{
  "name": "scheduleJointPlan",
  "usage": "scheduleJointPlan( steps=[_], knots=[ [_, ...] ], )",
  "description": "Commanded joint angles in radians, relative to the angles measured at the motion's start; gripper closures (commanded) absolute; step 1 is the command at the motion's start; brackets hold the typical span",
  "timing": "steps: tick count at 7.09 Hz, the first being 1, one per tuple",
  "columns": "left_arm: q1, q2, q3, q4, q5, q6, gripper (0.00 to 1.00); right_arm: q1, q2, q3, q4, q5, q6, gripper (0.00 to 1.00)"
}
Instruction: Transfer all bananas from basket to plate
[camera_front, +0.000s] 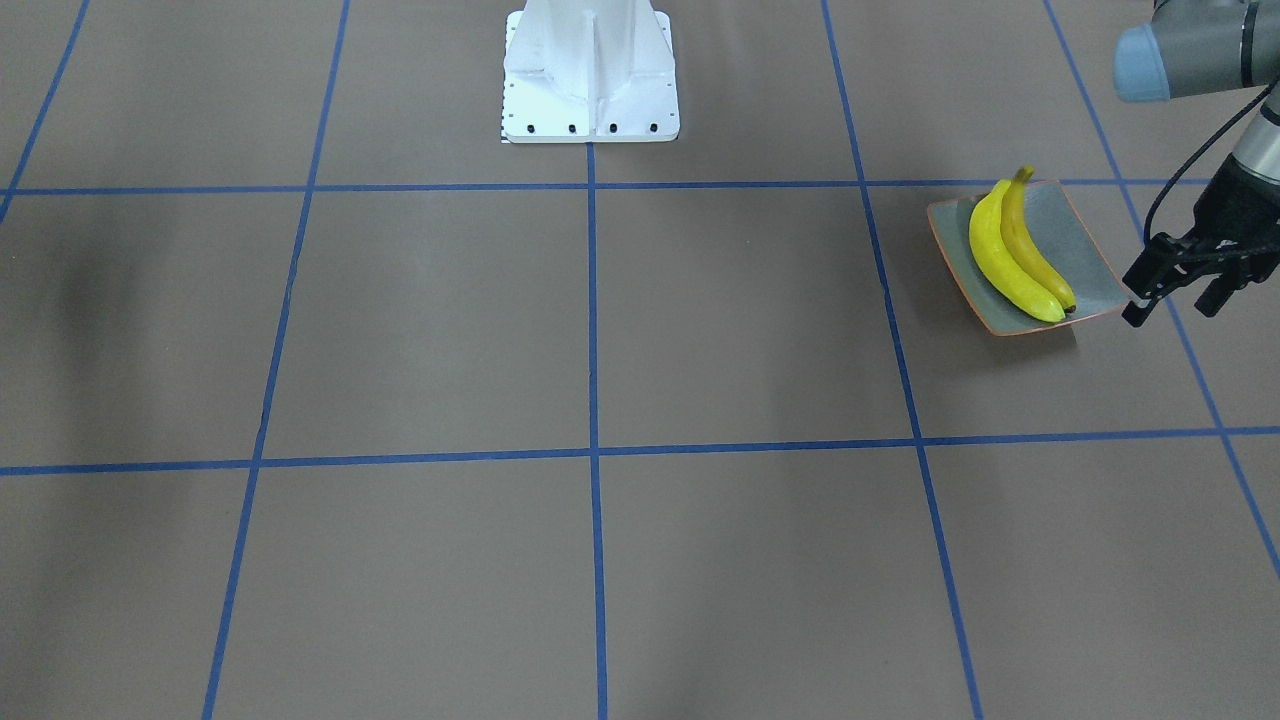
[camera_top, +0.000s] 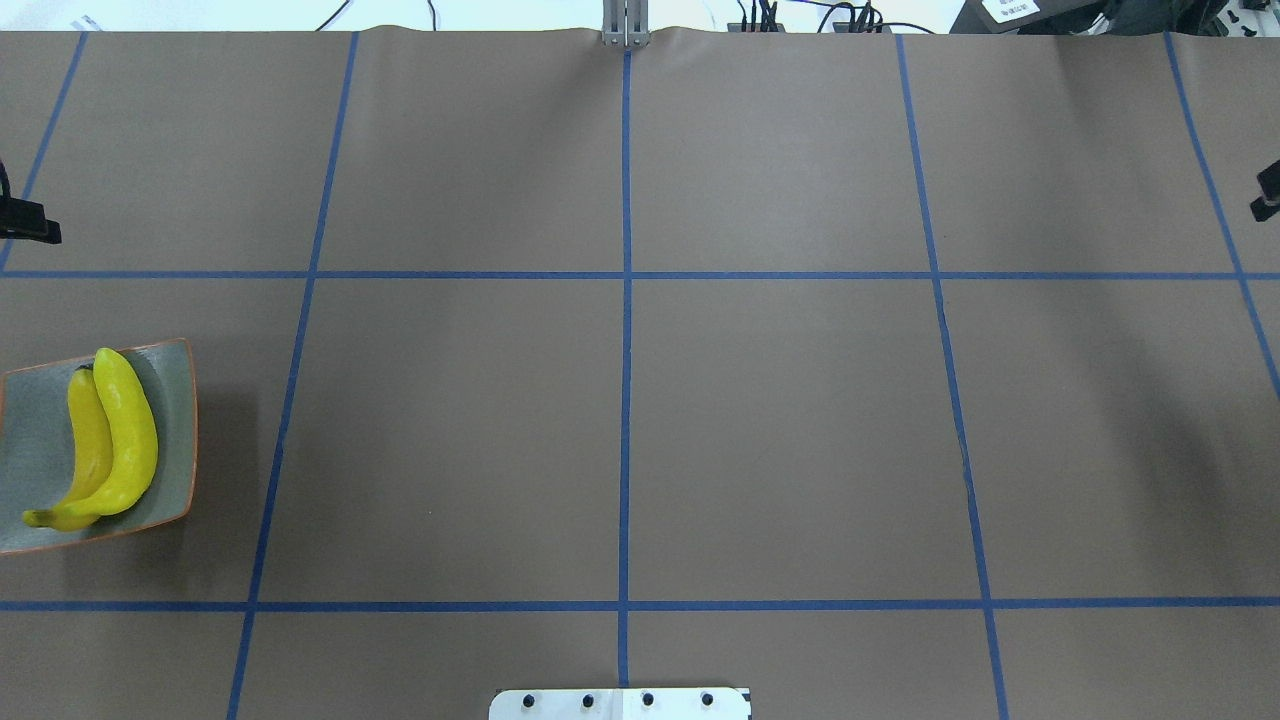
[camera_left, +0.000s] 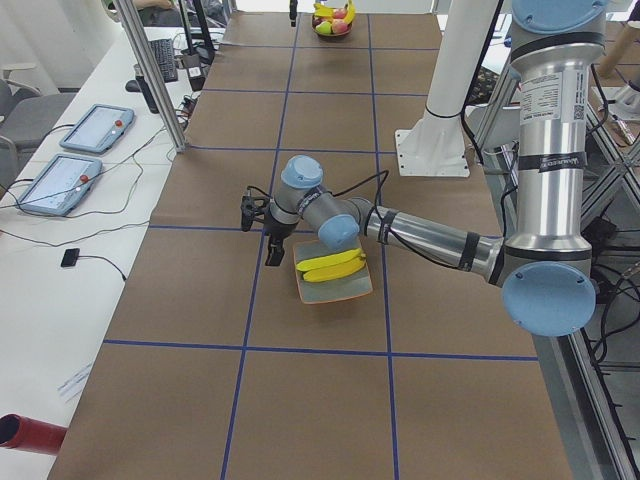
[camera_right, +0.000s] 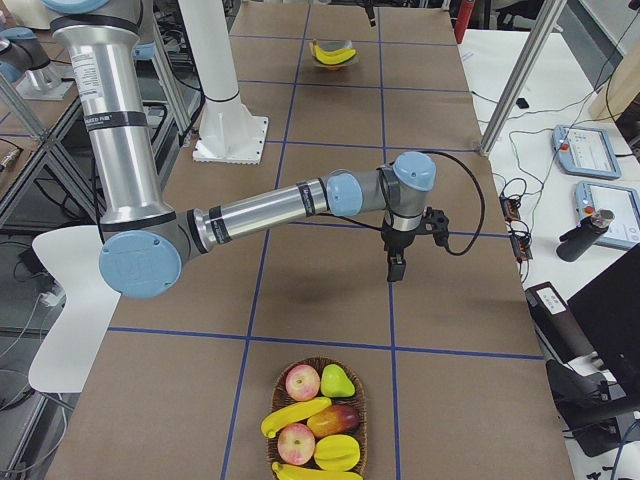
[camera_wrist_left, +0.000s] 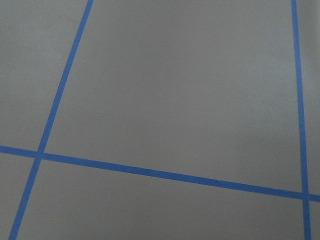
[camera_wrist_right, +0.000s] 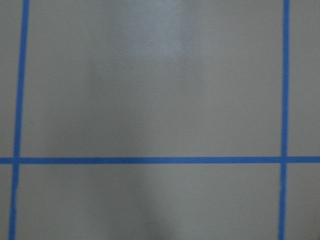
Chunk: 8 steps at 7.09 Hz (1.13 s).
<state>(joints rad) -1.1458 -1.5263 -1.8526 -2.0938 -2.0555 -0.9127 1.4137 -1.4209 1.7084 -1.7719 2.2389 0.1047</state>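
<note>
Two yellow bananas (camera_front: 1012, 262) lie side by side on the square grey-green plate (camera_front: 1092, 252) at my left end of the table; they also show in the overhead view (camera_top: 122, 440). My left gripper (camera_front: 1172, 305) is open and empty, above the table just beyond the plate's far corner. At my right end, the wicker basket (camera_right: 277, 385) holds two more bananas (camera_right: 295, 415) among other fruit. My right gripper (camera_right: 397, 266) hangs over bare table, well short of the basket; it is open. Both wrist views show only table.
The basket also holds apples (camera_right: 302, 381), a pear and another yellow fruit. The white robot base (camera_front: 590, 75) stands at the table's middle edge. Blue tape lines grid the brown table. Tablets and cables lie on a side bench (camera_right: 590, 150).
</note>
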Motion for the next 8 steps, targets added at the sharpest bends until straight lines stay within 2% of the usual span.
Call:
scheduleJointPlan(
  steps=[1, 4, 7, 8],
  knots=[
    [0.020, -0.017, 0.000, 0.000, -0.003, -0.008, 0.00, 0.109, -0.062, -0.073, -0.072, -0.013, -0.315, 0.00],
    [0.032, -0.031, 0.000, -0.002, -0.002, -0.008, 0.00, 0.204, -0.081, -0.258, -0.070, -0.024, -0.645, 0.00],
    [0.037, -0.040, 0.001, -0.005, 0.000, -0.006, 0.00, 0.237, -0.101, -0.442, -0.067, -0.016, -0.798, 0.00],
    [0.037, -0.043, 0.001, -0.009, 0.000, -0.006, 0.00, 0.237, -0.139, -0.440, -0.064, -0.013, -0.801, 0.01]
  ],
)
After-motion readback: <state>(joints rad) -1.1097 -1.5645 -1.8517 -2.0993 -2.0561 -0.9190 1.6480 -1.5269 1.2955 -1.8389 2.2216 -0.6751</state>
